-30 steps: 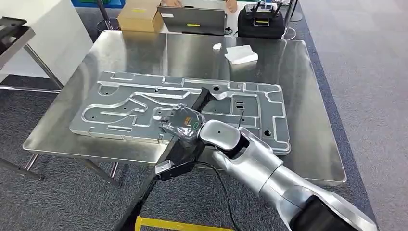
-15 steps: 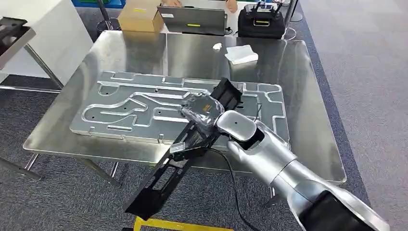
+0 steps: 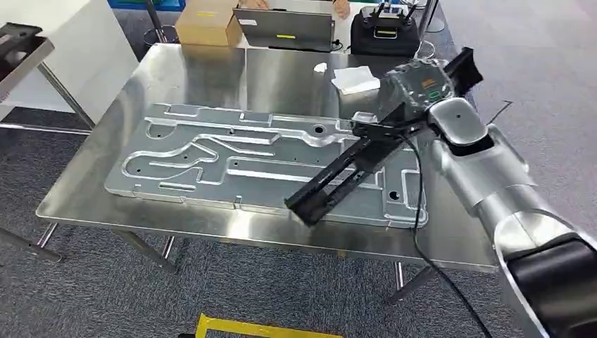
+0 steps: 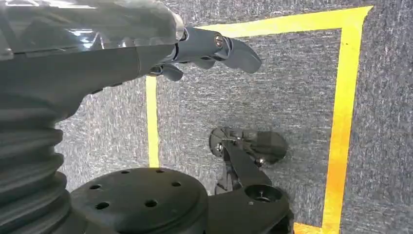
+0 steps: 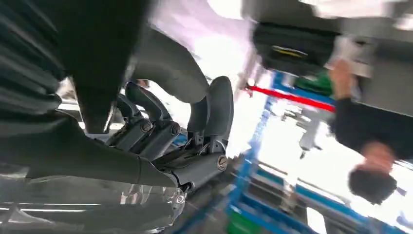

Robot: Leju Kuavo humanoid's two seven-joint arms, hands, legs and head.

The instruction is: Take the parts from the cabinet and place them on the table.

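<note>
Black, long and slotted, the plastic bracket part [image 3: 345, 172] slants above the big ribbed silver metal panel [image 3: 211, 158] lying on the shiny steel table [image 3: 281, 77], its upper end gripped in the right hand [image 3: 421, 83], fingers [image 5: 214, 112] curled around it. The left hand [image 4: 204, 46] hangs over grey carpet [image 4: 292, 87] marked with yellow tape [image 4: 343, 107], fingers loosely apart and holding nothing. At the table's far edge lies a white folded cloth [image 3: 355, 79], and on the desk behind it a brown cardboard box [image 3: 205, 22].

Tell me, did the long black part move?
Yes. The black part, held by the right hand, swung up from below the table edge, over the metal plate.
</note>
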